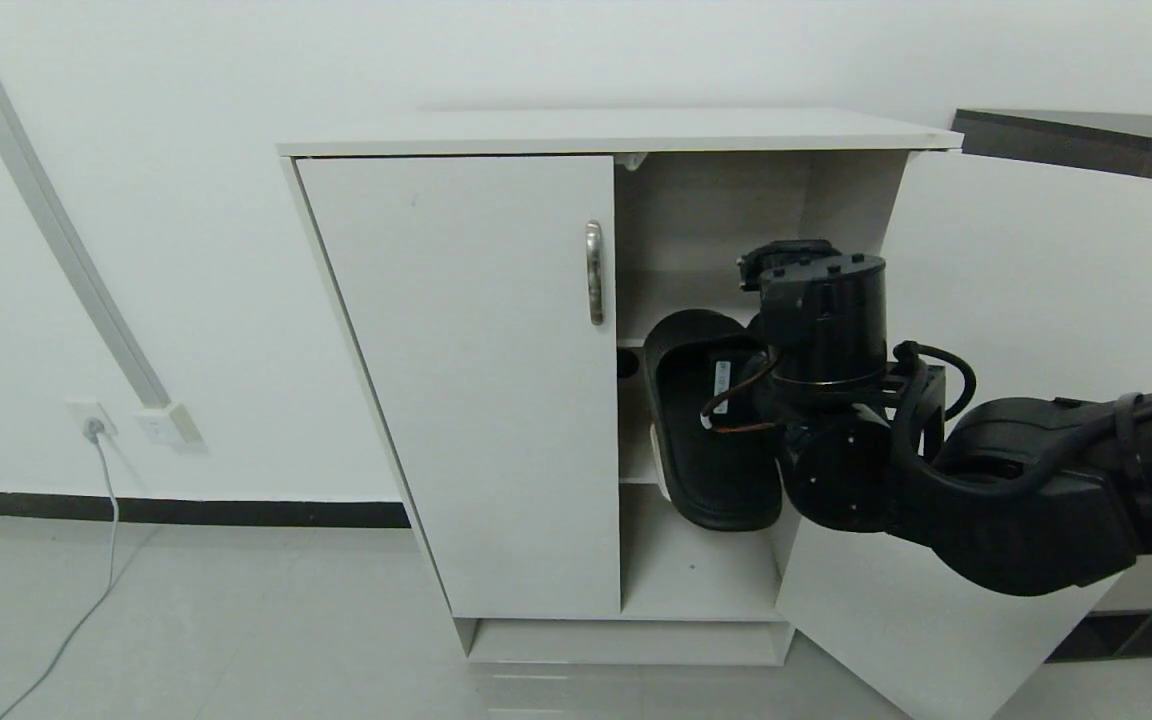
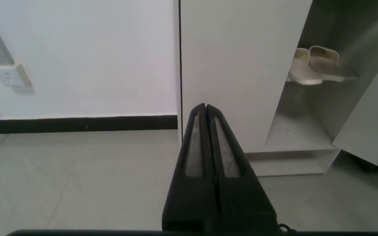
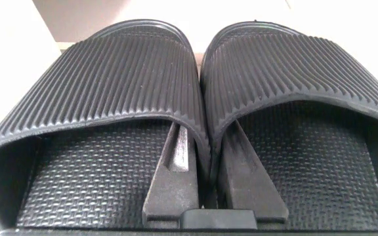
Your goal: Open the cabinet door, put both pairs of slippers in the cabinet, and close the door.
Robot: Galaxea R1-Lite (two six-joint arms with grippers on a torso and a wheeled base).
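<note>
Two pairs of slippers are showing. A black ribbed rubber pair (image 1: 711, 440) is hanging in the right end effector (image 3: 207, 144), and a pale beige pair (image 2: 314, 62) is sitting side by side on the middle shelf (image 2: 336, 77) of the white wooden cabinet (image 1: 626, 130).

The cabinet has two doors. The left door (image 1: 466, 380), with one upright metal bar handle (image 1: 593, 272), is sitting shut. The right door (image 1: 1036, 260) is standing swung wide open toward the near right.

The right arm is reaching in from the right, across the open door, with its wrist at the mouth of the open right half. Its end effector is gripping both black slippers at once, one finger (image 3: 176, 164) inside each, pinching the two inner strap walls together. The black pair is hanging steeply tilted in the opening, at about middle-shelf height.

The left end effector (image 2: 205, 113) is hovering low over the grey tiled floor (image 2: 77, 183), well apart from the cabinet and pointing toward its closed left door — its two fingers are pressing flat together, gripping nothing.
</note>
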